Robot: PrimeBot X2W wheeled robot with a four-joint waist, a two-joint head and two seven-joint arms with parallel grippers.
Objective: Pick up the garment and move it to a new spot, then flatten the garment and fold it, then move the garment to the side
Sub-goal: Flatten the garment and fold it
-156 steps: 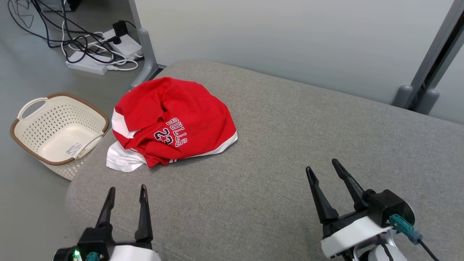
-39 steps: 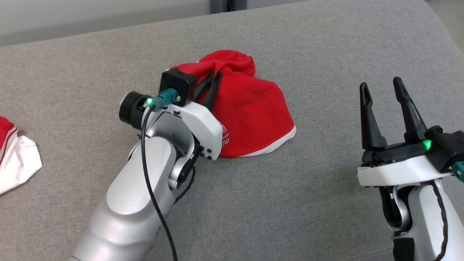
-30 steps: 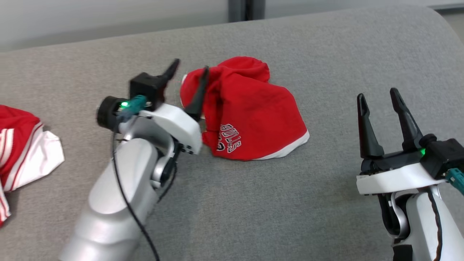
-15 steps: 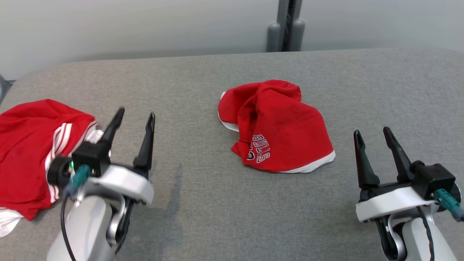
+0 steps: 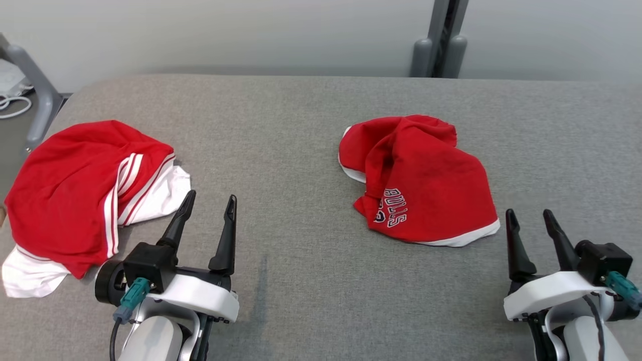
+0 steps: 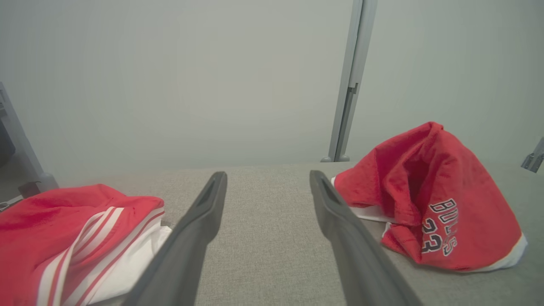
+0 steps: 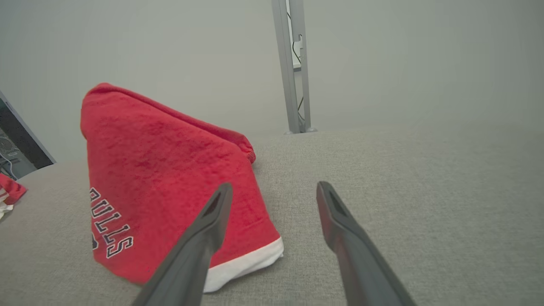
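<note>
Since the earlier frames my left gripper (image 5: 211,196) has let go of the garment (image 5: 426,185) and pulled back to the lower left, fingers apart and empty, just beside the other garment (image 5: 75,190). My right gripper (image 5: 528,214) is also spread and empty, near the white hem but not touching; the head has panned too, so ignore the frame shift. The garment sits free right of centre on the grey pad (image 5: 301,281), well apart from the other one: a crumpled red heap, peaked rather than flat, white hem along the near edge, BULLS and a number on its near-left fold.
</note>
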